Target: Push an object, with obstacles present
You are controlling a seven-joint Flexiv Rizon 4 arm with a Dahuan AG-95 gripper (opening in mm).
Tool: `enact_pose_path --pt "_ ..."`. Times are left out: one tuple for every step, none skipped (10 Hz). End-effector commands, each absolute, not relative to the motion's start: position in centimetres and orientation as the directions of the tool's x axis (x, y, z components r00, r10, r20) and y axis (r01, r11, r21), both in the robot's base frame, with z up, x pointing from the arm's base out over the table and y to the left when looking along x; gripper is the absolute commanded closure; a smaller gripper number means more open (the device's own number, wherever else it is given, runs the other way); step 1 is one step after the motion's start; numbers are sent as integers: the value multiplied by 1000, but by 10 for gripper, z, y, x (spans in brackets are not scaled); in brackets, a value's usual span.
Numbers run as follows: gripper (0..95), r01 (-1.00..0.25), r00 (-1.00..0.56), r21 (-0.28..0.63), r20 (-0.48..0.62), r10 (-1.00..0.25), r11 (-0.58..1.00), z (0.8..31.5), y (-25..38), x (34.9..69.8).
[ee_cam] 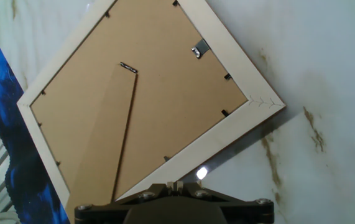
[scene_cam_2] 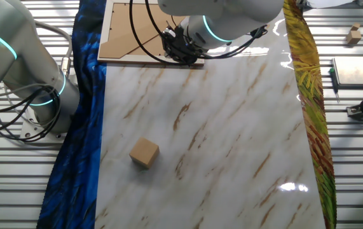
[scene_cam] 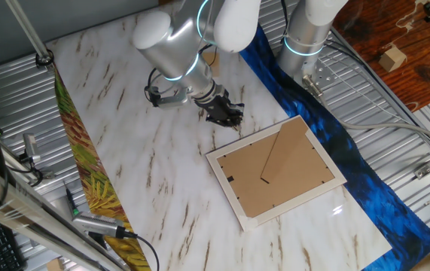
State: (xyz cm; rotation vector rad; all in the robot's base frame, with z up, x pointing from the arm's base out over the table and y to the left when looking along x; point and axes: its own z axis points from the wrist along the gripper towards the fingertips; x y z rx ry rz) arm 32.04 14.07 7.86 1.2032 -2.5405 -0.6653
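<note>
On marbled tabletop (scene_cam: 139,158) beside blue cloth (scene_cam: 384,197), face-down picture frame (scene_cam: 279,169)

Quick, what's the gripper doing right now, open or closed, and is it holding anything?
Gripper: closed, fingertips together, holding nothing. It sits right at the white edge of the picture frame.

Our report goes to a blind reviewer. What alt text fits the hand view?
A white-edged picture frame lies back up on the marble table, its lower edge right at the closed gripper. Blue cloth runs along the left.
</note>
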Motion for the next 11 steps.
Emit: enact_pose_path --pt "950 -650 -639 502 43 -768 570 78 141 320" --pt "950 -647 -641 499 52 -766 576 78 141 320" --pt "950 -648 -640 493 59 -766 580 78 141 320" --pt "950 -655 -633 489 61 -772 576 78 141 320" --pt "950 -665 -623 479 67 -779 573 78 140 321" --pt "950 -677 -614 458 80 -785 576 78 137 322" --pt "950 -691 -607 432 88 -790 580 78 133 324" --pt "950 -699 -604 415 92 -791 582 78 129 325" --pt "950 -726 -589 376 93 -803 576 77 121 329" --pt "950 -737 -579 368 89 -810 567 77 110 332" --pt "950 -746 -569 362 93 -817 560 78 98 336"
